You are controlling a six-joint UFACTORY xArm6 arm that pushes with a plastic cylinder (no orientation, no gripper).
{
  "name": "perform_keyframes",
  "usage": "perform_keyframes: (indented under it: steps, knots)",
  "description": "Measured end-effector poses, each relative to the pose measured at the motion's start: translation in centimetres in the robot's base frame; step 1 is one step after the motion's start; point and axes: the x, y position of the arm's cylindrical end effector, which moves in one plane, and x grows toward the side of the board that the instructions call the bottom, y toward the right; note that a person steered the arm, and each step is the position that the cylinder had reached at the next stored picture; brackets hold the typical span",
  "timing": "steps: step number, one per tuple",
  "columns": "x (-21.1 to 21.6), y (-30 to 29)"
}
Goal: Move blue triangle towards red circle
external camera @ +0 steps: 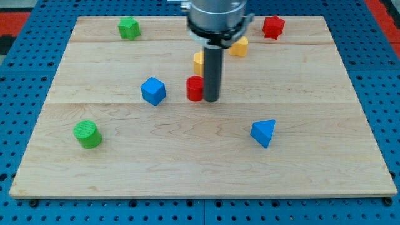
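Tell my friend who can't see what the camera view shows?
My tip rests beside the red circle, far from the blue triangle at the view's lower right. Other coloured blocks sit scattered on the wooden board.

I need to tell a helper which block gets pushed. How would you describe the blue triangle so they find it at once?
Start at the wooden board and look at its lower right part in the view. The blue triangle lies there alone, well below and to the right of my tip. The only other blue piece, the blue cube, is boxy and left of the red circle.
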Motion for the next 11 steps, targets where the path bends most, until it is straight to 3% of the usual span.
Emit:
perform_keyframes:
  steps: [2,4,5,6,8,10,11]
  knots:
    - [-0.2,-3.3]
    - [-1.0,-2.7]
    - [3.1,4.9]
    - [4.2,11.5]
    - [9.8,14.5]
    - [6.3,3.7]
    - [3.0,2.9]
